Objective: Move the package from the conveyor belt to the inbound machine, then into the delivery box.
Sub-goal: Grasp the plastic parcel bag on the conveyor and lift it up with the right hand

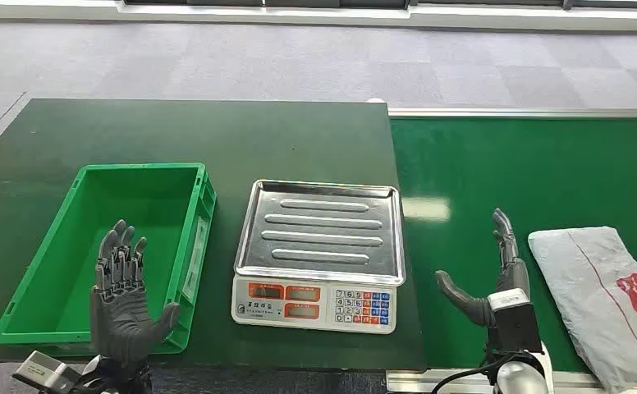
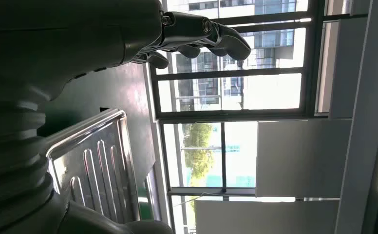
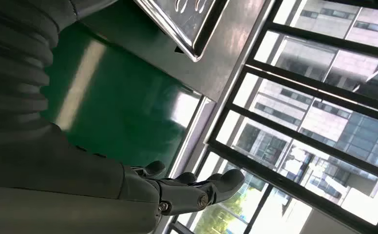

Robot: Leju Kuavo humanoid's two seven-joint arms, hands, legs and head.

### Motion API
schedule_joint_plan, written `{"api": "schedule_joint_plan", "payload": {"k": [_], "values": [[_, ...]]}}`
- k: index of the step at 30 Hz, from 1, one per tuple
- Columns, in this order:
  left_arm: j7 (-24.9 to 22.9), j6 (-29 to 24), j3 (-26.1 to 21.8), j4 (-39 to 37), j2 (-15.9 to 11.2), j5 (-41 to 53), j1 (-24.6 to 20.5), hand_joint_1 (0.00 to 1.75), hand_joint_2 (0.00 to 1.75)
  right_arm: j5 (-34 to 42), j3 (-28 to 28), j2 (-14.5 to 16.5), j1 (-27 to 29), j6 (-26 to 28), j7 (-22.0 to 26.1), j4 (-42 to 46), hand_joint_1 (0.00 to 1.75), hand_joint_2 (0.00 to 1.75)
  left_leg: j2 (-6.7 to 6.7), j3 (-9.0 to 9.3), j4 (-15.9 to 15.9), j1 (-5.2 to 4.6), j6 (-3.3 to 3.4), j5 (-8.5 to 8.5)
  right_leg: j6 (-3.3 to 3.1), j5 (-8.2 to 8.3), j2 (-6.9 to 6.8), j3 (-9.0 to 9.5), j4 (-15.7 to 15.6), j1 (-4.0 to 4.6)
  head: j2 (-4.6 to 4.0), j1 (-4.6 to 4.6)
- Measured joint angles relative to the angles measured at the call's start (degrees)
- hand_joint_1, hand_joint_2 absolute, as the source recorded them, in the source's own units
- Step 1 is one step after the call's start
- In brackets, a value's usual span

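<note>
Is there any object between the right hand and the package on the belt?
Nothing visible. The right hand is open above the green conveyor belt, and the grey package lies just to its right, with bare belt between them.

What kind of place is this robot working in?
Probably a parcel-sorting station set up in an office building: a green conveyor belt carrying a grey plastic package, a weighing scale and a green delivery box.
</note>
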State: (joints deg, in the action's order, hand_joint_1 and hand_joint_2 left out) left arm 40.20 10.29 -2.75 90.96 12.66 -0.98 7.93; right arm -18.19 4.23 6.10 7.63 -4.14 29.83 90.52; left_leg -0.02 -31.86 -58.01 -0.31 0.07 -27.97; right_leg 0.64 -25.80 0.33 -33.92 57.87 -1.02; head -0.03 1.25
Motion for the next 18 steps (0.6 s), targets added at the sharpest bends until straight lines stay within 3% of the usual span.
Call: {"api": "schedule_joint_plan", "payload": {"k": [5, 9, 14, 18], "values": [[0.0, -0.4, 0.0, 0.3, 0.0, 0.0, 0.0, 0.0, 1.75, 0.0, 0.9, -0.2, -1.2, 0.8, -0.2, -0.9, 0.0, 1.75, 0.01, 0.0, 0.0, 0.0, 0.0, 0.0, 0.0, 0.01, 0.0, 0.0, 0.0, 0.0, 0.01, 0.0], [0.1, -1.5, 0.7, 0.7, 0.0, -0.1, -0.1, 0.0, 1.75, -5.1, 2.2, -1.3, -5.1, 6.4, -1.7, -3.7, 0.0, 1.75, 0.04, 0.02, 0.0, -0.01, 0.01, 0.01, 0.01, 0.04, 0.03, 0.01, 0.0, -0.01, 0.01, 0.0], [0.1, -2.7, 2.0, 1.2, 0.0, -0.6, -0.1, 0.0, 1.75, -16.5, 5.0, -5.5, -14.6, 17.3, -6.8, -12.7, 0.0, 1.75, 0.07, 0.04, 0.0, -0.05, 0.07, 0.05, 0.09, 0.15, 0.07, 0.05, 0.0, -0.05, 0.01, 0.0], [0.1, -3.5, 3.2, 1.2, -0.2, -1.5, -0.5, 0.0, 1.75, -24.9, 7.4, -11.3, -24.7, 23.3, -12.5, -26.2, 0.0, 1.75, 0.04, 0.04, -0.1, -0.11, 0.15, 0.11, 0.19, 0.24, 0.04, 0.06, 0.0, -0.11, 0.01, 0.0]]}}
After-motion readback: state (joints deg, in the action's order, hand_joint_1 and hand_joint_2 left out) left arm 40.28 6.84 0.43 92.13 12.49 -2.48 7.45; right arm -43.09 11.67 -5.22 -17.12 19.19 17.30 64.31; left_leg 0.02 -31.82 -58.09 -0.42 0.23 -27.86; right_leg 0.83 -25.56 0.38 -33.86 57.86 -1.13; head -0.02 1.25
